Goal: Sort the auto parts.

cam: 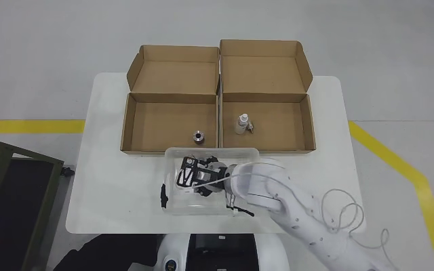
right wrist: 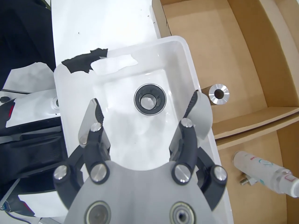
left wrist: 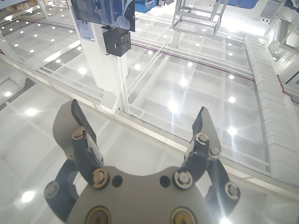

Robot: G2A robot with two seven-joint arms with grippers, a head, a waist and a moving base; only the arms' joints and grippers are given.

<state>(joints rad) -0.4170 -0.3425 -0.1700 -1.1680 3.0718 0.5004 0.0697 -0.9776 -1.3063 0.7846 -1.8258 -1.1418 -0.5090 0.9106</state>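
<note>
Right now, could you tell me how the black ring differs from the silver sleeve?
The black ring is dark, the silver sleeve bright metal. The ring has a wide opening, the sleeve a narrow bore. The ring lies in the clear bin, the sleeve in the cardboard box. Both are round and hollow.

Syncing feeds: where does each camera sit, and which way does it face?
Top view: above the arms, looking down at the table; right arm shows.
Left wrist view: faces the ceiling; open left gripper shows.
Right wrist view: looks into the clear bin; open right gripper shows.
Shared: top and right wrist views both show the metal bushing.
</note>
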